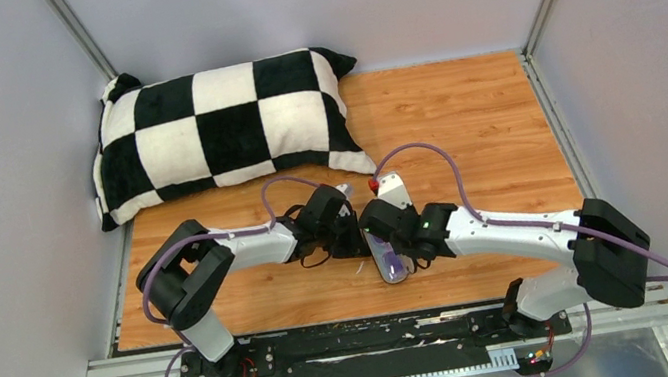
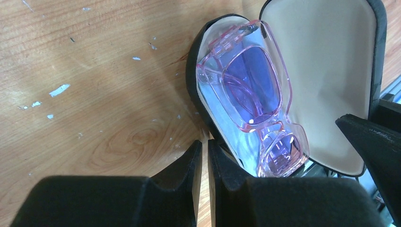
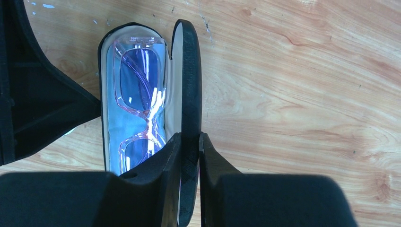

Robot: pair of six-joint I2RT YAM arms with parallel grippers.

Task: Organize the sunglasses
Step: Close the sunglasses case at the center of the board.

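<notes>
Nearest you, both arms are reaching in from the near edge of the desk (image 1: 462, 128) and meeting over its middle. Your left fingers (image 2: 197, 161) are sitting pressed almost together, with only a sliver of wood showing between them and nothing in their grip. They are hovering just beside the rim of the black glasses case (image 2: 191, 71). Whether a tip is touching that rim cannot be told.

Your right fingers (image 3: 176, 150) are pinching the edge of the lid (image 3: 190, 71), one finger on the beige-lined inside and the other on the black outside. The lid is standing open beside the tray of the case.

The sunglasses (image 3: 139, 90) are lying inside the case, lenses up. Their clear pink frame is running the length of the tray, and the lenses are showing blue-purple. A light blue cloth (image 3: 109, 118) is lying under them, showing along the side of the frame. In the left wrist view the same pair is filling the tray, with the open lid's lining spreading out beyond it.

From above, the case (image 1: 391, 265) is sitting between the two wrists, mostly covered by them.

Farther back, a black-and-white checkered pillow (image 1: 219, 126) is lying against the far left corner of the desk, well apart from the case.
</notes>
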